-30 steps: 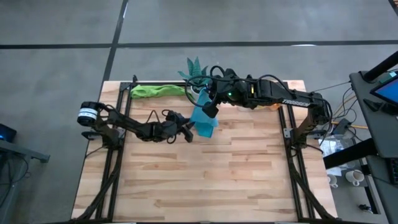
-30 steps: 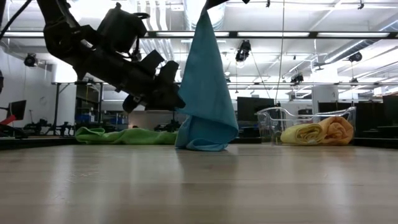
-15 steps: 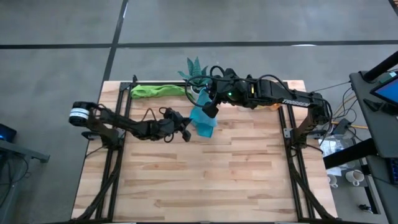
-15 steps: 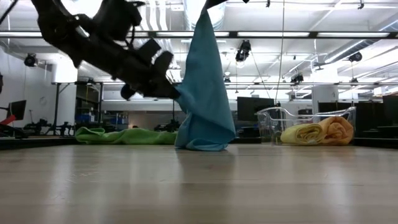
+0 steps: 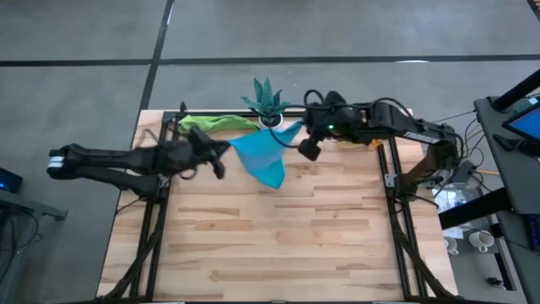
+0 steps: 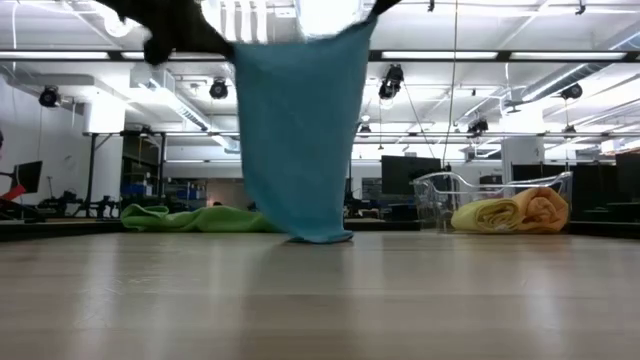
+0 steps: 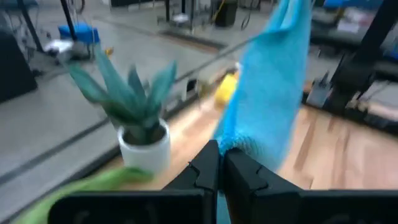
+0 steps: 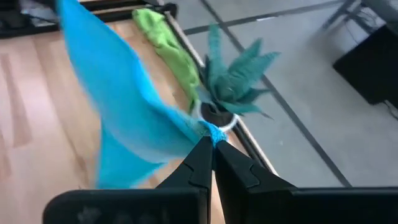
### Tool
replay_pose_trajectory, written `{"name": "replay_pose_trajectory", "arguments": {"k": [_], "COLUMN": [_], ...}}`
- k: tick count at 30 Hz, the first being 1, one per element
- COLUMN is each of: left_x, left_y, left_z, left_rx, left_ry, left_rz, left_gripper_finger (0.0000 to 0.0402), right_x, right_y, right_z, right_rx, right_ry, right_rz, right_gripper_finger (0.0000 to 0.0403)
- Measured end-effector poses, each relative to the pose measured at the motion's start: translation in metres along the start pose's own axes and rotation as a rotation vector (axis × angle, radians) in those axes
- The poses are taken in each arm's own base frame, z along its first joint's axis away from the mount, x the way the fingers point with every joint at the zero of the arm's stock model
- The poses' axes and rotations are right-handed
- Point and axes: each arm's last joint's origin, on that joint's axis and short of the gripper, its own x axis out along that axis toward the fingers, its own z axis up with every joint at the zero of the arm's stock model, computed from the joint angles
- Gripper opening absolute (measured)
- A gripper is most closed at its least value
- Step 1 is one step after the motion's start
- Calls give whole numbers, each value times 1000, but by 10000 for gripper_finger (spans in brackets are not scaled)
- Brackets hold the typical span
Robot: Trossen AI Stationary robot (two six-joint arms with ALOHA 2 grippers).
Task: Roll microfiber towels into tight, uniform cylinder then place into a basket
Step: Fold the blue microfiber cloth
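From above, the left gripper (image 5: 226, 149) and right gripper (image 5: 300, 131) each pinch a corner of the light blue towel (image 5: 263, 158), stretched mid-frame. Only the low view shows the basket (image 6: 492, 205), at right, holding rolls.

Light blue towel (image 5: 261, 156) stretched out, hanging, low tip touching table beside plant (image 5: 267, 97); green towel (image 5: 211, 123) crumpled left of plant; yellow and orange rolls (image 6: 510, 212) inside clear basket (image 6: 437, 195).

Spiky green plant (image 5: 267, 95) in white pot (image 7: 144, 147) at the table's far edge. Wood-plank table (image 5: 278, 245) on grey floor (image 5: 76, 51). Monitors (image 6: 408, 172) and ceiling lights (image 6: 219, 88) behind.
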Motion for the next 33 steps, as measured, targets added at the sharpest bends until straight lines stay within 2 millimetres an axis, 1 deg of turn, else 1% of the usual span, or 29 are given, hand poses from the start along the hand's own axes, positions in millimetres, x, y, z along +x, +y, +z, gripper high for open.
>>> {"name": "replay_pose_trajectory", "arguments": {"k": [4, 8, 12, 15, 18, 22, 27, 33], "left_x": [-29, -46, -50, -46, -39, -30, -25, -18], "left_y": [8, 10, 7, 2, -3, -7, -13, -21], "left_z": [40, 78, 108, 123, 132, 139, 153, 160], "left_rx": [-4, 22, 80, 128, 197, 278, 307, 340], "left_ry": [-54, -99, -119, -107, -59, 9, 23, 29], "left_rz": [-10, 12, 72, 128, 209, 333, 409, 422], "left_gripper_finger": [0, 0, 0, 0, 0, 0, 0, 0], "right_x": [-21, -42, -56, -58, -54, -41, -34, -31], "right_y": [-13, -26, -33, -35, -34, -29, -26, -25], "right_z": [-6, -8, -11, -14, -21, -35, -41, -42], "right_rx": [35, 73, 111, 114, 117, 76, 59, 58], "right_ry": [-19, -76, -108, -101, -51, 62, 78, 77], "right_rz": [-68, -72, -68, -72, -81, -105, -108, -99], "right_gripper_finger": [9, 9, 9, 9, 9, 8, 8, 8]}}
